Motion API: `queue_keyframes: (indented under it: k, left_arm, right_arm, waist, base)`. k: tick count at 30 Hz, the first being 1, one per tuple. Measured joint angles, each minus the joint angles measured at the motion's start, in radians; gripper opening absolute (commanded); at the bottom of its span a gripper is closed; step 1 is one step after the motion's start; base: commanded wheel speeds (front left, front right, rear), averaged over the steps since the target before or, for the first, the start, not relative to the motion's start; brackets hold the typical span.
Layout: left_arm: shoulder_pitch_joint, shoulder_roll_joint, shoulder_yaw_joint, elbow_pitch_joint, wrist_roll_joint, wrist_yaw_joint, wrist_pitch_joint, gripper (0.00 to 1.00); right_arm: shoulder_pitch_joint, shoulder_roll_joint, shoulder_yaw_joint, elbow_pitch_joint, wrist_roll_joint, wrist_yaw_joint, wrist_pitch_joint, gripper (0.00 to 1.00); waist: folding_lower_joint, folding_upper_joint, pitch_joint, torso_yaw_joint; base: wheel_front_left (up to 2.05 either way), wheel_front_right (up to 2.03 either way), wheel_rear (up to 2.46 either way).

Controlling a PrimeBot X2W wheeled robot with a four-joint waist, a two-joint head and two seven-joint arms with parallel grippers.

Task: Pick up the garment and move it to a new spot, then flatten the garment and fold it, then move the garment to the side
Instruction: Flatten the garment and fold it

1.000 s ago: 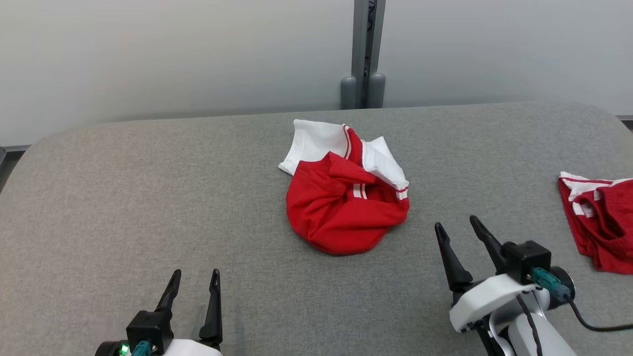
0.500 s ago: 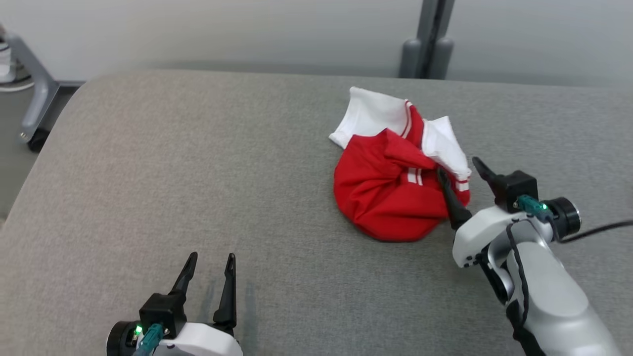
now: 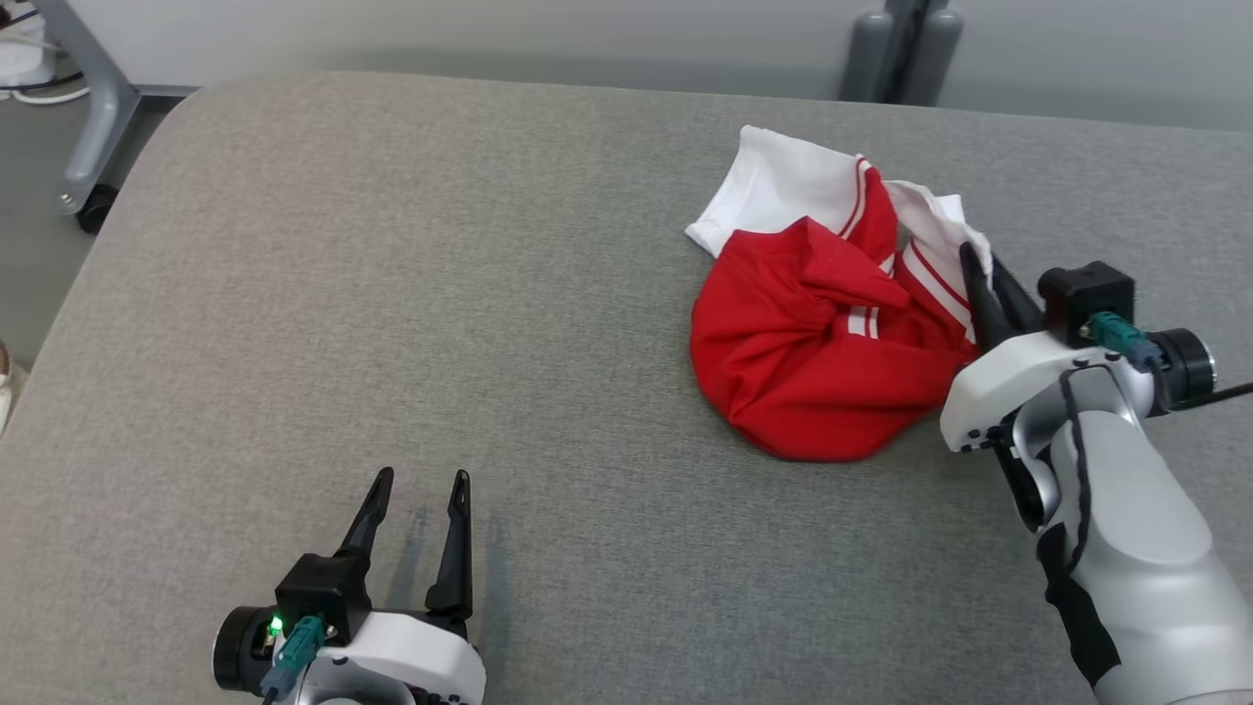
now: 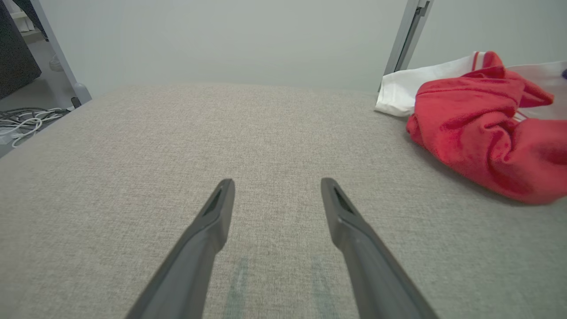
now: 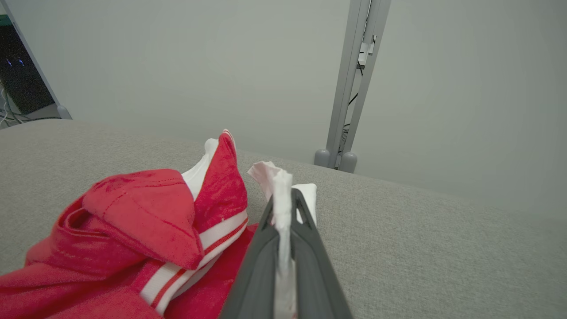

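Observation:
The garment (image 3: pixel 812 343) is a crumpled red and white piece lying on the grey padded table (image 3: pixel 392 294), right of centre in the head view. My right gripper (image 3: pixel 979 269) is shut on the garment's white right edge; in the right wrist view a strip of white cloth (image 5: pixel 282 208) stands pinched between the closed fingers, with the red folds (image 5: pixel 141 212) to their left. My left gripper (image 3: pixel 416 480) is open near the front left, holding nothing. In the left wrist view the garment (image 4: pixel 478 124) lies far off to the right of the spread fingers (image 4: pixel 217 212).
A grey post (image 3: pixel 901 44) stands behind the table's far edge against a pale wall. A wheeled metal frame leg (image 3: pixel 93 147) and cables sit on the floor past the table's left corner. Bare grey table surface stretches left of the garment.
My right gripper has reached forward to the garment's right side and shut on its white edge. The head camera has turned left, shifting the whole view. The left gripper stays open in place.

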Motion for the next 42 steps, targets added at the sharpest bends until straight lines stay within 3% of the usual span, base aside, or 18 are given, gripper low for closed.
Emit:
queue_keyframes:
  k: [11, 16, 17, 18, 19, 20, 29, 37, 42]
  left_arm:
    - [-0.001, -0.001, 0.019, 0.000, 0.019, -0.006, 0.000, 1.00]
    - [-0.001, -0.001, 0.030, 0.004, 0.028, -0.013, 0.000, 1.00]
    - [-0.001, -0.001, 0.033, 0.006, 0.028, -0.014, 0.000, 1.00]
    - [-0.001, -0.001, 0.036, 0.008, 0.030, -0.015, 0.000, 1.00]
    - [-0.001, -0.001, 0.039, 0.011, 0.032, -0.016, 0.000, 1.00]
    - [-0.001, -0.001, 0.041, 0.014, 0.035, -0.020, 0.000, 1.00]
    - [0.010, -0.001, 0.046, 0.025, 0.046, -0.024, 0.000, 1.00]
    - [0.023, -0.001, 0.037, 0.024, 0.040, -0.026, 0.000, 1.00]
    - [0.023, -0.001, 0.021, 0.023, 0.025, -0.020, 0.000, 1.00]
  right_arm:
    - [0.170, 0.003, -0.178, -0.229, 0.068, 0.000, 0.000, 0.00]
    - [0.285, 0.004, -0.252, -0.269, 0.074, 0.000, 0.000, 0.00]
    - [0.304, 0.005, -0.264, -0.267, 0.072, 0.000, 0.000, 0.17]
    - [0.320, 0.006, -0.278, -0.261, 0.067, 0.000, 0.000, 0.17]
    - [0.333, 0.006, -0.295, -0.252, 0.066, 0.000, 0.000, 0.45]
    - [0.344, 0.007, -0.312, -0.243, 0.066, 0.000, 0.000, 1.00]
    - [0.392, 0.007, -0.376, -0.223, 0.070, 0.000, 0.000, 1.00]
    - [0.326, 0.007, -0.202, -0.287, 0.118, 0.000, 0.000, 1.00]
    - [0.223, 0.007, -0.043, -0.235, 0.156, 0.000, 0.000, 1.00]
  waist:
    - [0.0000, 0.0000, -0.034, -0.114]
    - [0.0000, 0.0000, -0.056, -0.170]
    - [0.0000, 0.0000, -0.061, -0.179]
    - [0.0000, 0.0000, -0.064, -0.187]
    - [0.0000, 0.0000, -0.068, -0.195]
    - [0.0000, 0.0000, -0.072, -0.201]
    - [0.0000, 0.0000, -0.100, -0.209]
    - [0.0000, 0.0001, -0.112, -0.173]
    - [0.0000, 0.0000, -0.102, -0.135]
  base:
    - [0.00, 0.00, 0.00]
    - [0.00, 0.00, 0.00]
    - [0.00, 0.00, 0.00]
    - [0.00, 0.00, 0.00]
    - [0.00, 0.00, 0.00]
    - [0.00, 0.00, 0.00]
    - [0.00, 0.00, 0.00]
    - [0.00, 0.00, 0.00]
    - [0.00, 0.00, 0.00]
